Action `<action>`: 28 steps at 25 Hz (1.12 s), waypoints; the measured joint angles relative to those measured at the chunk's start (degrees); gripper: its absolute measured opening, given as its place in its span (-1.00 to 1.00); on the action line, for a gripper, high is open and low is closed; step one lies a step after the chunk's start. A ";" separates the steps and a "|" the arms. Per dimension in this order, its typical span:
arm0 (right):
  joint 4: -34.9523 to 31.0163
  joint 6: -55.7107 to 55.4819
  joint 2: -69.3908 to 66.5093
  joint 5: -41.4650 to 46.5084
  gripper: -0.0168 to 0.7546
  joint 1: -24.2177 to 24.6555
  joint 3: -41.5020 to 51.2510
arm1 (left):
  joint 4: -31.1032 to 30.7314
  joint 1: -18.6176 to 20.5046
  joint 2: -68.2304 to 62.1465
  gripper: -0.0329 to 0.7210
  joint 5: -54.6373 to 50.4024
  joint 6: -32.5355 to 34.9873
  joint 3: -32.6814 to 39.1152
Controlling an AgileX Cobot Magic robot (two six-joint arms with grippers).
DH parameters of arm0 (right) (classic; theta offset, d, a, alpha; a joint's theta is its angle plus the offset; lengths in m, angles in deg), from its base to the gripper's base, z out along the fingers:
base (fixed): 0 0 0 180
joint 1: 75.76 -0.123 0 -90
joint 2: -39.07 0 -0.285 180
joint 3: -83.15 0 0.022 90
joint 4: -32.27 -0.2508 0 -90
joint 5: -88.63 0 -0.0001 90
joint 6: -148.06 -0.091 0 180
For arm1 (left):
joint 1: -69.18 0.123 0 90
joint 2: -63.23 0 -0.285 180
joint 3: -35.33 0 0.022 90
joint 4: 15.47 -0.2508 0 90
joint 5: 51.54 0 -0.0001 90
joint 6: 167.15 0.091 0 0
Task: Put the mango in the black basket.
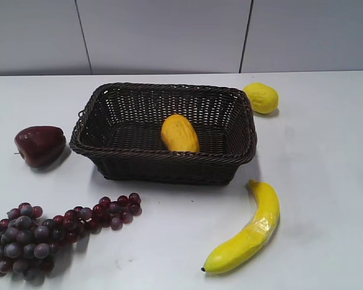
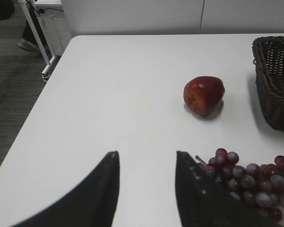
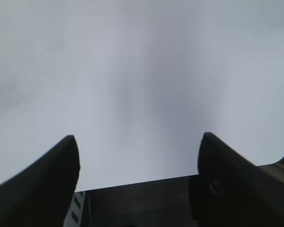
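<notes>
The mango [image 1: 179,133] is seen lying inside the black basket [image 1: 109,162], resting on the woven floor slightly right of the middle, tilted with its upper end leaning toward the back wall; its lower part is hidden in the exterior view by the basket's near wall. The basket is set on the white table [image 1: 327,181], roughly at the centre of that view. A dark red apple [image 1: 40,145] is placed just beside the basket's left end, apart from it, and a bunch of purple grapes [image 1: 42,232] is spread across the near left of the table, well clear of the basket's front. A bumpy yellow lemon [image 1: 261,98] is found close to the basket's far right corner, and a long curved banana [image 1: 247,232] is laid in front of the right end, its stem pointing toward the basket. Neither arm is visible in the exterior view. In the left wrist view the left hand [image 2: 146,163] is shown released, its two dark fingers spread with bare table between them, the grapes near the right finger and nothing grasped. In the right wrist view the right hand [image 3: 138,156] is likewise released, its fingers wide apart over a plain pale surface, with nothing held.
</notes>
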 joint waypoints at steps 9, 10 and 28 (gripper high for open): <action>-5.33 0.00 30.88 -11.94 0.59 0.00 32.32 | 0.00 0.00 0.02 -0.10 0.02 0.00 0.00; -5.58 0.00 34.01 -11.89 0.59 0.00 32.50 | 0.00 0.00 0.02 -0.10 0.02 0.00 0.00; -9.79 7.08 82.31 -8.01 0.59 0.00 34.82 | 0.00 0.00 0.02 -0.10 0.02 0.00 0.00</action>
